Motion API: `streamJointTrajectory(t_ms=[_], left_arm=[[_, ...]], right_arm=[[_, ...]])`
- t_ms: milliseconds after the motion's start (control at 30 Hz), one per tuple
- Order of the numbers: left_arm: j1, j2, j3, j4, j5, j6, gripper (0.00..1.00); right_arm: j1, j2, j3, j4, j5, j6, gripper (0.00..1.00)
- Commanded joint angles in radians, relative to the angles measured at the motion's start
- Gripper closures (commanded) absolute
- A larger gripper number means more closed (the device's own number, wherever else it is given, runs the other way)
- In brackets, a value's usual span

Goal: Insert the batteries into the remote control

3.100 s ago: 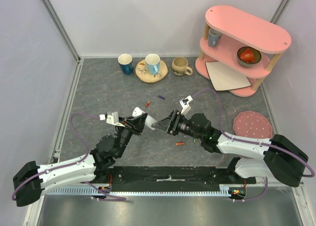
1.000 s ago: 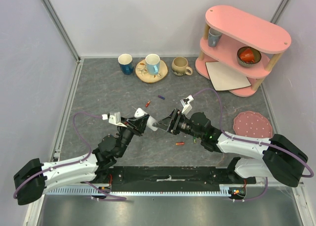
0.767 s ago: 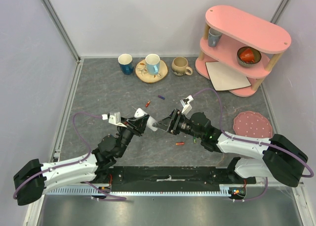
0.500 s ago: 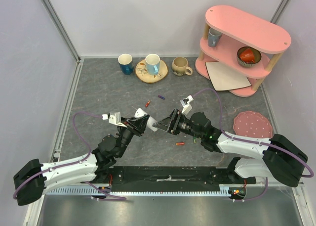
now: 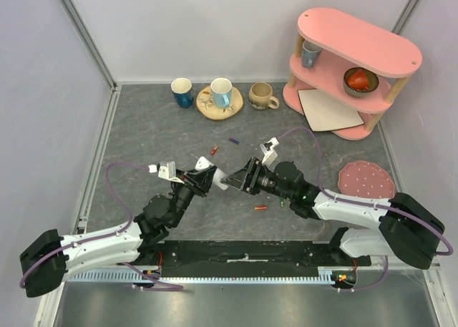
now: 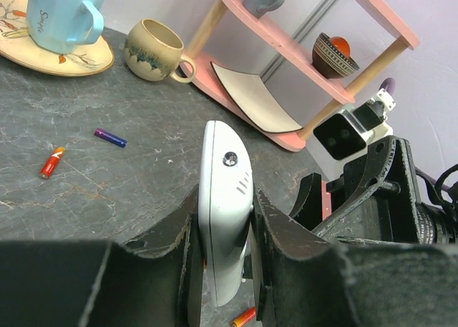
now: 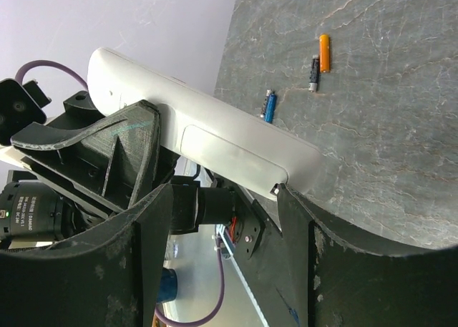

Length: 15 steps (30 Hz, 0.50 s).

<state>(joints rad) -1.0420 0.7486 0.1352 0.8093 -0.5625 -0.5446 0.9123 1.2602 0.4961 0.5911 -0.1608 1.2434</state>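
Observation:
My left gripper [image 6: 225, 220] is shut on the white remote control [image 6: 224, 162] and holds it on edge above the table. In the top view the remote control [image 5: 223, 182] sticks out to the right from the left gripper [image 5: 206, 177]. My right gripper [image 7: 225, 198] is open around the remote's [image 7: 207, 137] back, where the battery cover shows. One of its fingertips [image 7: 280, 192] touches the cover's end. Loose batteries lie on the table: a red-orange one [image 5: 213, 150], a purple one [image 5: 233, 140] and an orange one [image 5: 261, 207].
At the back stand a dark blue cup [image 5: 182, 92], a light blue mug on a wooden plate [image 5: 215, 109] and a beige mug [image 5: 262, 96]. At the right are a pink shelf [image 5: 351, 55] with a white card [image 5: 328, 109] and a pink mat [image 5: 366, 179].
Over three seconds both arms shifted only slightly, the remote staying in the left gripper. In the last second nothing has visibly moved.

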Motion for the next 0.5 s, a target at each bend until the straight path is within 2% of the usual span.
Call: streamJointTrajectory(t_ms=[0, 467], left_arm=[[-0.018, 0.017, 0.023, 0.028, 0.108, -0.081, 0.98], [-0.018, 0.031, 0.027, 0.028, 0.116, -0.075, 0.98]], right_arm=[[-0.001, 0.004, 0.079, 0.102, -0.009, -0.001, 0.32], [-0.001, 0.013, 0.099, 0.102, -0.013, -0.004, 0.32]])
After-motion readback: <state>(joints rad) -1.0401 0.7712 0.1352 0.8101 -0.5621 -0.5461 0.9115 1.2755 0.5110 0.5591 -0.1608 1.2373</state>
